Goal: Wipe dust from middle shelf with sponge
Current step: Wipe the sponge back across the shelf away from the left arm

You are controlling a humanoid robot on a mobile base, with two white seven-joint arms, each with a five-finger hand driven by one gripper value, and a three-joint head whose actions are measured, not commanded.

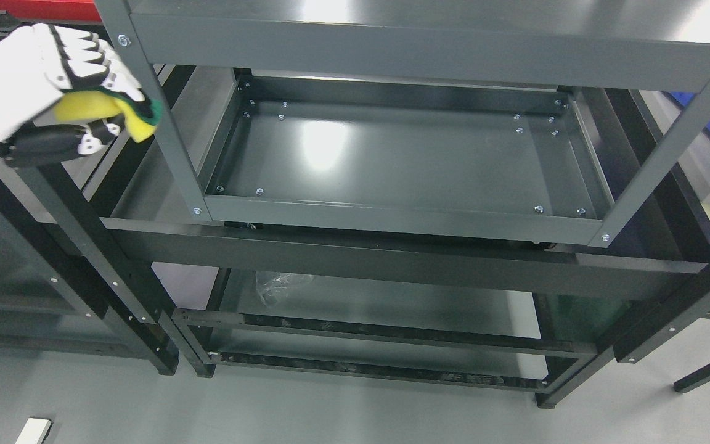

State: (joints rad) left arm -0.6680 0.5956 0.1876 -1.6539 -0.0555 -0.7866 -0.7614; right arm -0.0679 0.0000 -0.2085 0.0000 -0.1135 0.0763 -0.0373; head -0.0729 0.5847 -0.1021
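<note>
Left hand (53, 92) clamps the sponge (111, 114) at upper left, outside the post (158, 117), so it should swing round that upright and press flat onto the middle shelf (392, 160).

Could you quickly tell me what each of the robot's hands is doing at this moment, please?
Left hand: closed on the yellow and green sponge, held left of the shelf post.
Right hand: not in view.

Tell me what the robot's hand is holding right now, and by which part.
The left hand holds a yellow sponge with a green scouring side, pinched across its middle; the green end sticks out past the fingers.
</note>
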